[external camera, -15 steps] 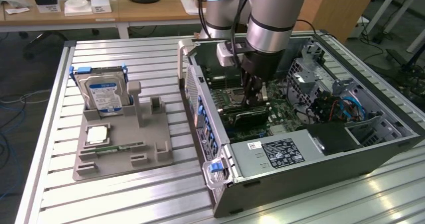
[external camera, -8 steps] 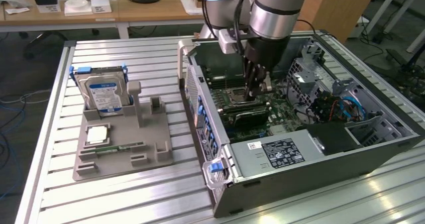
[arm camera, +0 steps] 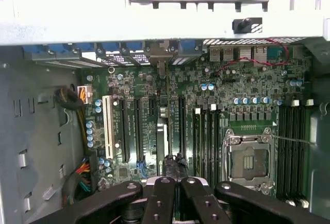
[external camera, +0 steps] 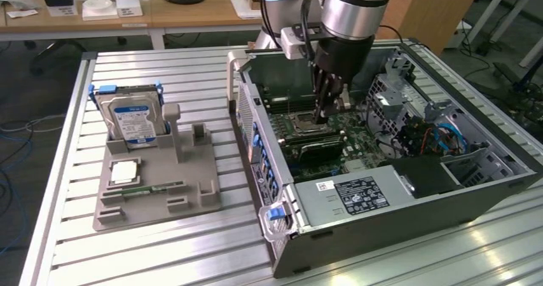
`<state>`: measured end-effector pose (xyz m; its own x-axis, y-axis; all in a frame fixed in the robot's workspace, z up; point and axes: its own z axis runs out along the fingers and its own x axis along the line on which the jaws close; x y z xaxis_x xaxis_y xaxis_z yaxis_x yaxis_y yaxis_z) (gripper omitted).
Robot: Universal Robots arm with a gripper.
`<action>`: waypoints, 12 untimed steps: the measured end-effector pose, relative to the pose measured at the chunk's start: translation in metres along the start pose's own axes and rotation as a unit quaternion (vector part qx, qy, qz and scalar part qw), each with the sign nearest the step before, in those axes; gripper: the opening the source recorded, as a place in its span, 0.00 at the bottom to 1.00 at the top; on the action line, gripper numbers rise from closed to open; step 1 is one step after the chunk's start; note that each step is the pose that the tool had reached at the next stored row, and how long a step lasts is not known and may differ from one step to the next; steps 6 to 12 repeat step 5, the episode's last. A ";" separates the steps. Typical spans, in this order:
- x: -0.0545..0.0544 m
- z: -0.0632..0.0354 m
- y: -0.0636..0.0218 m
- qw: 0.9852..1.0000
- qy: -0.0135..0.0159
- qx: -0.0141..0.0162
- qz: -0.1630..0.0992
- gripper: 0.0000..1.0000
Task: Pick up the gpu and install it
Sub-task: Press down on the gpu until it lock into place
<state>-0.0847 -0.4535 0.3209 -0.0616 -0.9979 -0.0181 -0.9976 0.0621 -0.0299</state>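
The gpu is a thin dark card standing on edge on the motherboard inside the open computer case, between the CPU socket and the power supply. In the wrist view the gpu is seen edge-on along an expansion slot, with its metal end towards the case's rear ports. My gripper hangs straight above it with its fingers shut together. In the wrist view the gripper has its tips lined up over the card's edge. I cannot tell whether the tips touch the card.
On the exterior view's left a grey holder carries an upright blue-labelled hard drive and a small green memory stick. The power supply, drive cage and cables crowd the case. Memory slots flank the CPU socket.
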 end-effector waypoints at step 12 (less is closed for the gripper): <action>0.000 -0.0001 0.0000 1.000 0.000 0.000 0.000 0.11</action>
